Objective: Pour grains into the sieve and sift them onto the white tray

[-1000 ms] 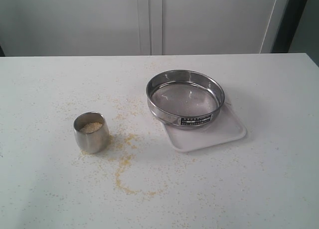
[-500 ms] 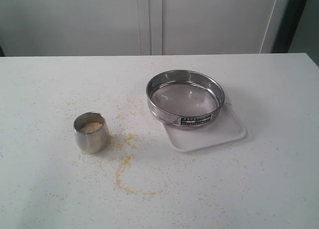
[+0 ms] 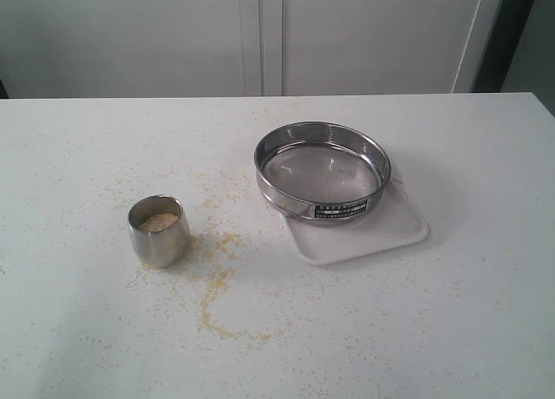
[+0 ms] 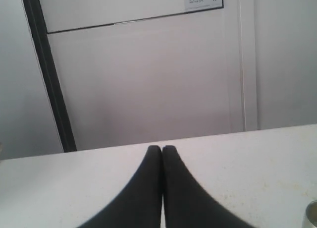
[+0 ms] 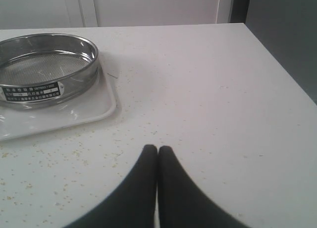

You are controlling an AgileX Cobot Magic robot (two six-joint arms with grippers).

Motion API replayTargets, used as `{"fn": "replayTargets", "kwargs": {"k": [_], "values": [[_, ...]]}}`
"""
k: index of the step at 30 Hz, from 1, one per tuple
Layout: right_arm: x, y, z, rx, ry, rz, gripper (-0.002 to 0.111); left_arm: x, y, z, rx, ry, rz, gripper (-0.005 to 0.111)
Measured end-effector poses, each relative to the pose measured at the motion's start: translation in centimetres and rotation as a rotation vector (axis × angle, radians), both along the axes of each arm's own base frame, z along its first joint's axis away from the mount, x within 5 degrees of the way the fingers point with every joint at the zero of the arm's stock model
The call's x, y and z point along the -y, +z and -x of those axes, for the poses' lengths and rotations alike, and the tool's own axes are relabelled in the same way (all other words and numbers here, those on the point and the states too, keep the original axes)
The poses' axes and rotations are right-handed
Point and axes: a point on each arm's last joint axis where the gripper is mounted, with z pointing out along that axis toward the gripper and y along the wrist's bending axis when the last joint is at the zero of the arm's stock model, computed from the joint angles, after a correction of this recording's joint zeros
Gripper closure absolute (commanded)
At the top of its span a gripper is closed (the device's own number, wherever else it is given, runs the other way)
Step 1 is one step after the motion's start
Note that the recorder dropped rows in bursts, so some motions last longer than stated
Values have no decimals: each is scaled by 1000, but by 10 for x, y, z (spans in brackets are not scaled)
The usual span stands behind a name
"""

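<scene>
Looking at the exterior view, you see the sieve [image 3: 323,172] resting on the white tray [image 3: 386,232], with the grains [image 3: 159,221] in a small steel cup [image 3: 159,234] well apart on the table [image 3: 78,156], and more scattered around it. Only your wrist views show the left gripper [image 4: 162,148] and right gripper [image 5: 157,148], both with jaws pressed together, holding nothing.

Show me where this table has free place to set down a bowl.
Free: the table right of the white tray, and its far-left corner behind the steel cup. Crowded: the tray, mostly under the sieve; spilled grains lie around the cup.
</scene>
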Motion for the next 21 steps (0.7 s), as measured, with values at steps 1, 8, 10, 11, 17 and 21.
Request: {"fn": "replayTargets", "kwargs": {"k": [1, 8, 10, 11, 17, 21], "values": [[0, 0, 0, 0, 0, 0, 108, 0, -2, -3, -23, -4, 3, 107], [0, 0, 0, 0, 0, 0, 108, 4, -10, -21, -95, -44, 16, 107], [0, 0, 0, 0, 0, 0, 108, 5, -14, -25, -121, -56, 6, 107], [0, 0, 0, 0, 0, 0, 108, 5, -17, -27, -140, -62, 5, 107], [0, 0, 0, 0, 0, 0, 108, 7, -30, -41, -221, -85, 49, 107], [0, 0, 0, 0, 0, 0, 108, 9, -38, -49, -255, -110, 51, 107]]}}
